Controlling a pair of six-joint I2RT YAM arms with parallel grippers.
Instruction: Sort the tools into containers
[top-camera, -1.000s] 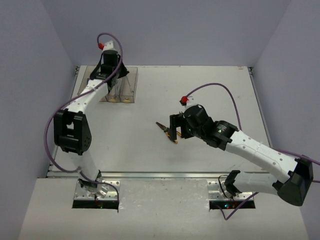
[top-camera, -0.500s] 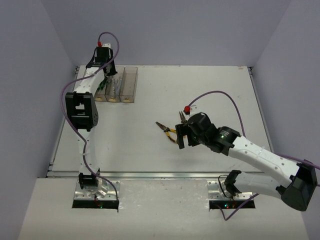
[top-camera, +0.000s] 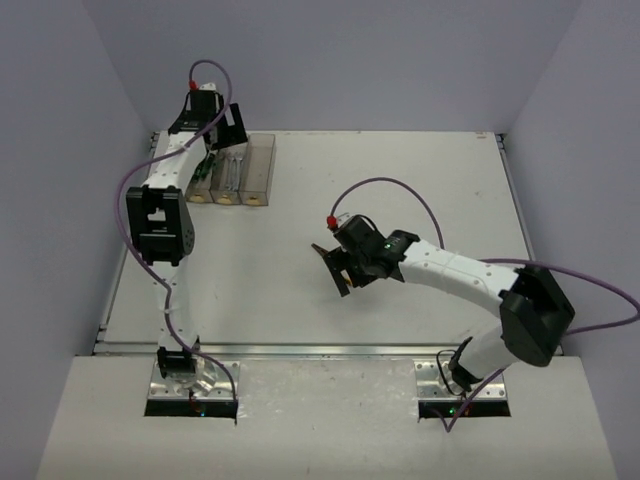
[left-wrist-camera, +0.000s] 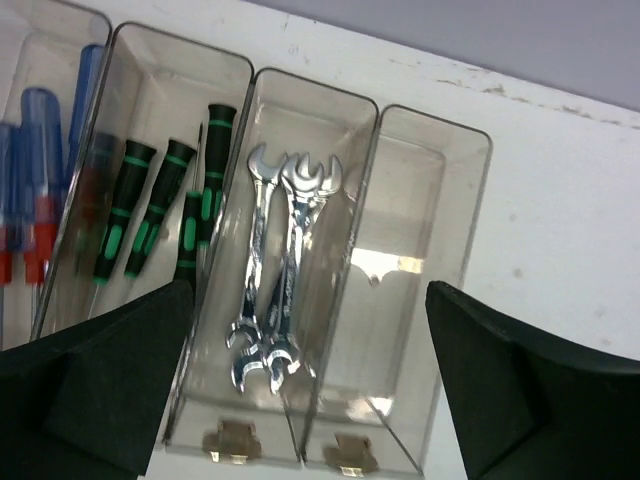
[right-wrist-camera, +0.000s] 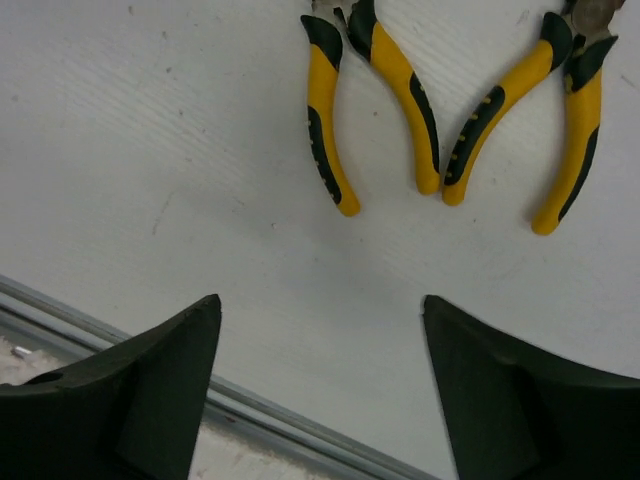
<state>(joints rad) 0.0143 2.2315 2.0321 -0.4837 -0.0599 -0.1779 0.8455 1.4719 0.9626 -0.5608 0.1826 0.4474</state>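
The containers (left-wrist-camera: 420, 220) are clear bins in a row, seen from above in the left wrist view. One bin holds blue-handled screwdrivers (left-wrist-camera: 40, 150), the one beside it black-and-green screwdrivers (left-wrist-camera: 140, 200), the third silver wrenches (left-wrist-camera: 275, 260); the rightmost has nothing in it. My left gripper (left-wrist-camera: 308, 290) hovers open over these bins (top-camera: 258, 165). Two yellow-and-black pliers (right-wrist-camera: 380, 90) (right-wrist-camera: 540, 110) lie side by side on the table, handles towards my right gripper (right-wrist-camera: 320, 300), which is open and just short of them. From the top view, that gripper (top-camera: 340, 268) covers most of the pliers (top-camera: 320, 250).
A metal rail (right-wrist-camera: 110, 325) runs along the table's near edge, close behind the right gripper's fingers. The bins stand at the table's far left corner, near the back wall. White tabletop (top-camera: 430, 180) stretches to the right of them.
The left gripper has opened above the bins after being shut. The right arm has swung left and turned, bringing its gripper over the pliers.
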